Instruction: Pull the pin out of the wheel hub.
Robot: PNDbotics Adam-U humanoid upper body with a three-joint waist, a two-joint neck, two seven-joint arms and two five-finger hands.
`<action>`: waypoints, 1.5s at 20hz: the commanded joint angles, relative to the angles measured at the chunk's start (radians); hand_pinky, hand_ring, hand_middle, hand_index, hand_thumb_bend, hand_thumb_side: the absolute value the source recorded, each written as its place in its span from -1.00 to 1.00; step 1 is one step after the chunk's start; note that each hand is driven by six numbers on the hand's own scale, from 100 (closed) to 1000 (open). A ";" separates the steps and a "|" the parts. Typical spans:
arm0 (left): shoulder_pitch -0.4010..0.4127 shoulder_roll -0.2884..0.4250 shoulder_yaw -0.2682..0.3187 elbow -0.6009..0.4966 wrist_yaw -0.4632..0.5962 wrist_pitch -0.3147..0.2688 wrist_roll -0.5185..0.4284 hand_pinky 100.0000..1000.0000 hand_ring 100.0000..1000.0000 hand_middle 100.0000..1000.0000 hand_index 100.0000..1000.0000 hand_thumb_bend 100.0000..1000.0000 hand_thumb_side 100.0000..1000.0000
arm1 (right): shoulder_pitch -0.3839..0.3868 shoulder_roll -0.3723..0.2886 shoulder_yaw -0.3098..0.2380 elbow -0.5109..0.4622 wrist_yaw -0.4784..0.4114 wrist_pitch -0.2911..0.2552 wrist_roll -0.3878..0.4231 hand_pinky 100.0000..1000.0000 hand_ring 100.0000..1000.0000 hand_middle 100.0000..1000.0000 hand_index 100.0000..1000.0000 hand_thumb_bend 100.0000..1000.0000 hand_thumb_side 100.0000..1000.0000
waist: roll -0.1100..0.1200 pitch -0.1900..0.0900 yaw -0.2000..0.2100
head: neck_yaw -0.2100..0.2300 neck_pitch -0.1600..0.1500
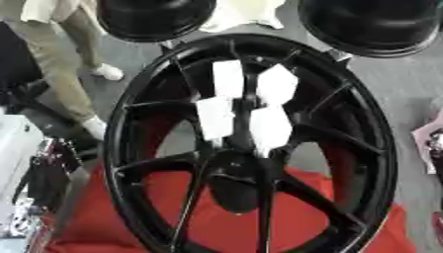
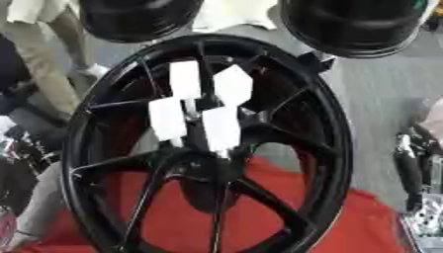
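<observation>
A big black spoked wheel stands tilted on a red cloth and fills the middle of both views. At its hub, several white flat-headed pins stick out towards me: two upper ones and two lower ones. Neither hand touches the wheel. My left hand rests at the lower left, upright beside the rim. My right hand shows at the right edge with straight fingers pointing up, holding nothing.
Two large black round objects sit beyond the wheel at the top. Grey floor lies to the right of the rim. A pale box-like surface is at the left edge.
</observation>
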 commanded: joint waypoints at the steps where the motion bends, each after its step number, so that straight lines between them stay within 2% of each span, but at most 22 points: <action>1: -0.008 0.019 0.002 -0.011 0.000 -0.001 -0.004 0.44 0.47 0.22 0.57 -0.69 1.00 | -0.003 -0.028 -0.001 -0.018 -0.005 0.001 0.000 0.60 0.47 0.34 0.74 -1.00 0.18 | 0.000 -0.018 0.002 | 0.000 -0.006; 15: -0.008 0.020 0.008 -0.020 0.005 -0.002 0.005 0.44 0.47 0.22 0.57 -0.69 1.00 | -0.005 -0.028 -0.010 -0.022 -0.007 -0.003 -0.007 0.61 0.48 0.35 0.74 -1.00 0.17 | 0.000 -0.009 -0.002 | -0.006 0.003; 21: -0.012 0.027 0.017 -0.053 0.009 -0.001 0.014 0.44 0.48 0.22 0.58 -0.69 1.00 | -0.010 -0.028 -0.017 -0.039 -0.003 -0.005 -0.009 0.61 0.48 0.35 0.74 -1.00 0.14 | -0.003 0.009 -0.004 | -0.011 0.000; 30: -0.005 0.052 0.014 -0.164 0.044 0.020 0.019 0.44 0.48 0.23 0.58 -0.68 1.00 | -0.017 -0.034 -0.031 -0.118 -0.011 -0.026 -0.005 0.61 0.48 0.36 0.75 -1.00 0.06 | -0.006 0.037 -0.008 | -0.010 0.009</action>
